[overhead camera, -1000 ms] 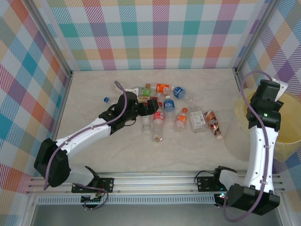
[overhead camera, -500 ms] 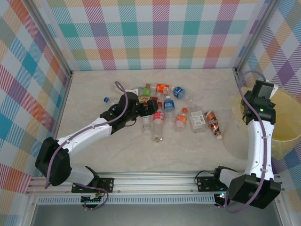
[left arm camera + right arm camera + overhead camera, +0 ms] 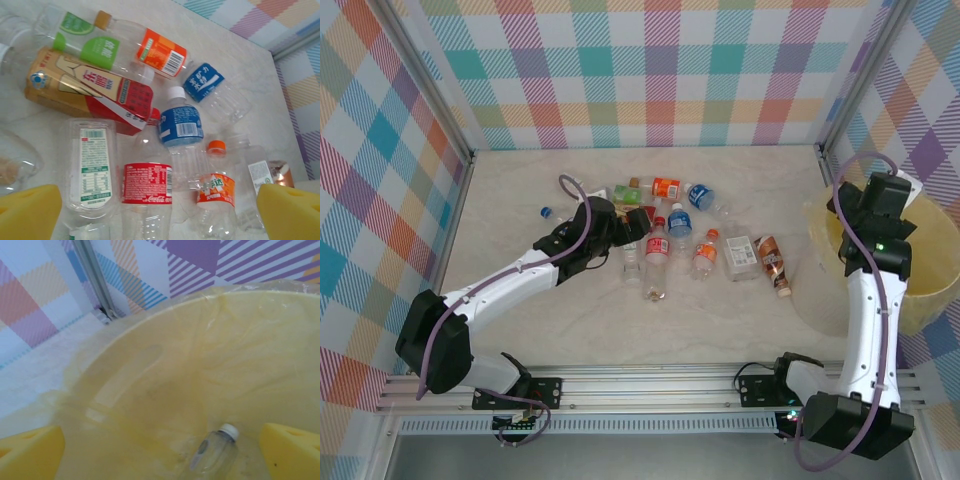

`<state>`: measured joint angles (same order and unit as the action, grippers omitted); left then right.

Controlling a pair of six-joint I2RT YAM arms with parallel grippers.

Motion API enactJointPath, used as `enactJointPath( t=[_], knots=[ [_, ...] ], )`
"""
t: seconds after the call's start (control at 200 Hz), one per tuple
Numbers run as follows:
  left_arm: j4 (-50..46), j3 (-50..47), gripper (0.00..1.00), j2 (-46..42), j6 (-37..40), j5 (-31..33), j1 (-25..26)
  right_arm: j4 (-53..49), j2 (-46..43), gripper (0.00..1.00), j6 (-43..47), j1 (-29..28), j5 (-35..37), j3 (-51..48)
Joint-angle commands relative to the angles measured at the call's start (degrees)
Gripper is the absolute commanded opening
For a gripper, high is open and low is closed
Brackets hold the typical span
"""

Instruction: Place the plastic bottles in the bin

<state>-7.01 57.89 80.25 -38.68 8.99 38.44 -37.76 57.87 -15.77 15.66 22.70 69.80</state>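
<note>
Several plastic bottles lie in a heap mid-table. My left gripper hovers open over the heap's left side. In the left wrist view its yellow pads flank a red-labelled bottle, with an orange-labelled bottle and a blue-labelled bottle beside it; nothing is gripped. My right gripper stands open above the pale yellow bin at the right. Inside the bin, a clear bottle with a white cap lies on the bag lining, below and apart from the right gripper.
A clear bottle with a blue cap lies left of the heap. A brown bottle and a flat clear bottle lie toward the bin. Checked walls and a metal post close in the table.
My right gripper has opened over the bin and a clear bottle now lies inside it. The left gripper has edged slightly over the heap, still open.
</note>
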Motion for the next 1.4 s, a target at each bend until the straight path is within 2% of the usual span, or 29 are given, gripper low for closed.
enactJointPath(
  t=[0.0, 0.26, 0.465, 0.65, 0.82, 1.085, 1.395],
  knots=[
    [-2.81, -1.37, 1.0, -2.54, -4.09, 4.42, -0.99, -0.28, -2.49, 1.0, -4.23, -1.24, -5.95, 3.8],
    [-8.03, -2.59, 1.0, -5.46, -8.83, 8.74, -2.49, -0.59, 1.55, 1.0, -3.31, -11.0, -19.03, 10.22],
    [-8.38, -5.73, 1.0, -7.88, -11.89, 10.52, -3.69, -3.11, 9.88, 1.0, 1.13, -20.79, -21.49, 14.37],
    [-10.17, -7.46, 1.0, -9.21, -12.76, 10.22, -4.55, -8.02, 17.98, 1.0, 4.47, -26.27, -14.51, 15.87],
    [-9.37, -7.91, 1.0, -9.64, -11.95, 8.32, -5.12, -12.85, 25.81, 0.99, 6.34, -26.84, -8.36, 16.21],
    [-11.28, -7.68, 1.0, -9.56, -12.74, 8.94, -5.34, -21.47, 39.17, 0.78, 7.86, -26.61, 3.78, 18.51],
    [-12.47, -7.46, 1.0, -9.96, -12.44, 9.19, -5.48, -26.93, 49.61, 0.67, 9.74, -25.01, 6.35, 19.86]
  ],
)
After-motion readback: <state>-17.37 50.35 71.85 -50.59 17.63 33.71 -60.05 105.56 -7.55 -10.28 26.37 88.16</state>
